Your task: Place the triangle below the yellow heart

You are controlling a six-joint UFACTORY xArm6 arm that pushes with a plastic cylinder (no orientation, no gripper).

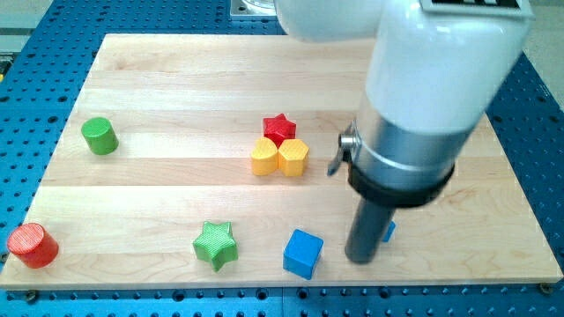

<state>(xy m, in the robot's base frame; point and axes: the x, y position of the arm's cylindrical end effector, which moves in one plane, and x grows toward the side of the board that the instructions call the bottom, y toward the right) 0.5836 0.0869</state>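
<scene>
Pale wooden board (176, 79): my tip (359, 261) down, bare rod gripping nothing; blue triangle (389, 231) peeking just right, yellow heart (264, 158) far up-left.

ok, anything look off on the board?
Nothing spilled or damaged. One oddity: a small blue block sits mostly hidden behind my rod, shape unclear. My tip rests right of the blue cube.

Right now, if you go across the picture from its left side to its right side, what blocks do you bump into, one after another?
Red cylinder → green cylinder → green star → blue cube → my tip. I skipped the red star and the two yellow blocks: they bunch together above, overlapping sideways.
</scene>
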